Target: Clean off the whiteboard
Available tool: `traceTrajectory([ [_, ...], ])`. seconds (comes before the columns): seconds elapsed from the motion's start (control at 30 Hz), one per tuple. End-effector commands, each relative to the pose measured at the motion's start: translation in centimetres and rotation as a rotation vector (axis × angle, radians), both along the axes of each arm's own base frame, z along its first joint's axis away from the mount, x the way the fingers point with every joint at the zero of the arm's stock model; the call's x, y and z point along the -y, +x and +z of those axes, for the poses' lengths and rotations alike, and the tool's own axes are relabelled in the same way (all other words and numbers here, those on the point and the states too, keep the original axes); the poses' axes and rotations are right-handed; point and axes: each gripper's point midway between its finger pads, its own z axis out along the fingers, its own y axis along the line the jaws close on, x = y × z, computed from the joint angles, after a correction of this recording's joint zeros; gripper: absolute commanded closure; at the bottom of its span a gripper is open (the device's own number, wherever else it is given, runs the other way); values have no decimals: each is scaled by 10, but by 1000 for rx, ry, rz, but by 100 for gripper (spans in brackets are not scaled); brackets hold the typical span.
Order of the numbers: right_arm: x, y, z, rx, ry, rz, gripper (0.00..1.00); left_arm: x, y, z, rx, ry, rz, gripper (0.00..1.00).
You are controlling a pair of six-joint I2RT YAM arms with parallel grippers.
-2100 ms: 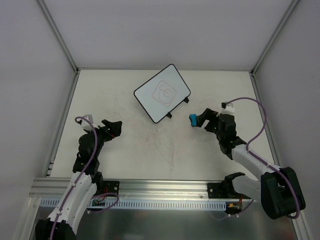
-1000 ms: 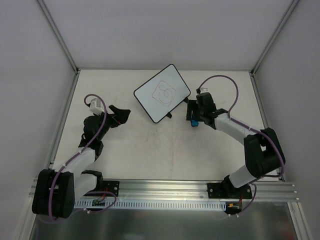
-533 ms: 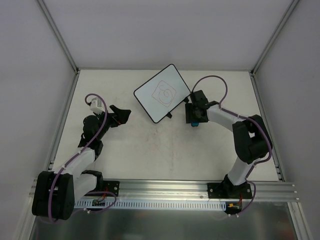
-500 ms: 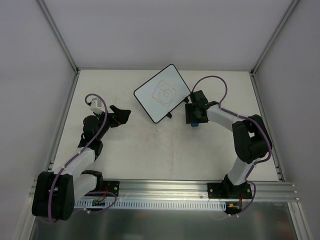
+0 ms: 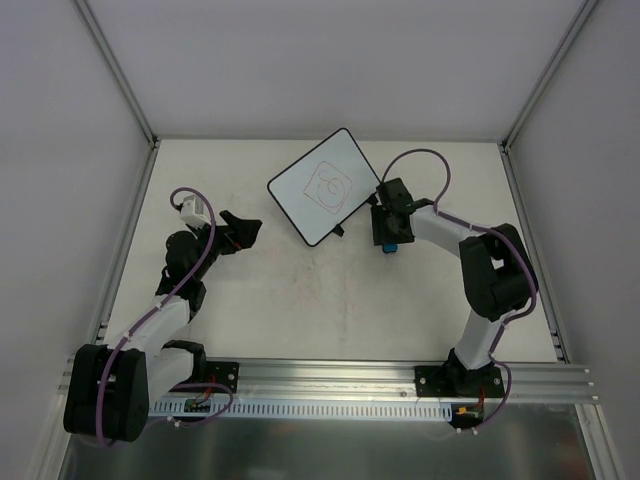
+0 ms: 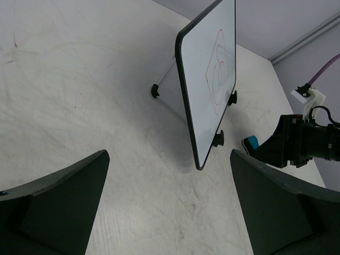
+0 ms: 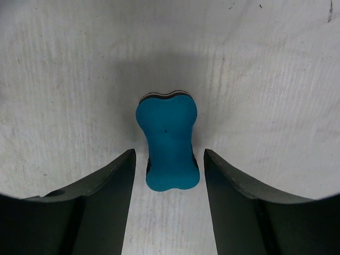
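Seen from above, a pale, scuffed worktop (image 5: 300,310) with a robot arm on each side. The whiteboard (image 5: 325,187) stands in the far middle of the worktop, turned at an angle to its edges. It is a small white rectangle in a thin black frame with rounded corners. A looping red scribble (image 5: 330,186) marks its centre. The left wrist camera shows the board propped at a tilt on small black feet, with a thin strut behind it. The right gripper (image 5: 388,236) is low over the worktop just beside the board's near right side. Its fingers (image 7: 106,183) are spread either side of a small blue eraser (image 7: 169,141), which lies flat on the worktop. A thin gap shows on each side, so the fingers are not pinching it. The left gripper (image 5: 250,233) is well to the left of the board and points toward it. It is also spread wide and holds nothing, with bare worktop between its two dark fingers (image 6: 58,204).
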Motion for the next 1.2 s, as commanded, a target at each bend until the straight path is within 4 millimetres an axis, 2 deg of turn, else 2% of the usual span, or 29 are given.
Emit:
traceTrajectory([
  [0.0,0,11,10,31,-30,12,43,1,4,17,63,26,-21,1],
  [0.17,1,14,8,32,-42,10,55,2,5,16,61,27,-25,1],
  [0.33,0,15,8,31,-47,16,55,2,5,13,53,31,-28,1],
  [0.37,0,16,8,32,-46,20,60,2,5,13,53,32,-28,1],
  [0.6,-2,14,8,27,-31,25,79,7,8,12,58,31,-57,1],
  [0.7,-4,13,14,43,-12,25,80,13,10,9,56,11,-89,1],
  [0.9,-2,8,28,101,22,12,81,31,21,26,150,-60,-180,1],
  [0.93,-2,9,30,116,29,10,82,34,24,21,140,-69,-190,1],
  [0.97,0,6,28,114,24,7,82,37,27,32,180,-87,-205,3],
  [1.0,0,6,32,129,32,6,82,39,27,33,185,-95,-222,7],
  [1.17,1,2,34,149,54,2,82,45,44,34,180,-118,-233,8],
])
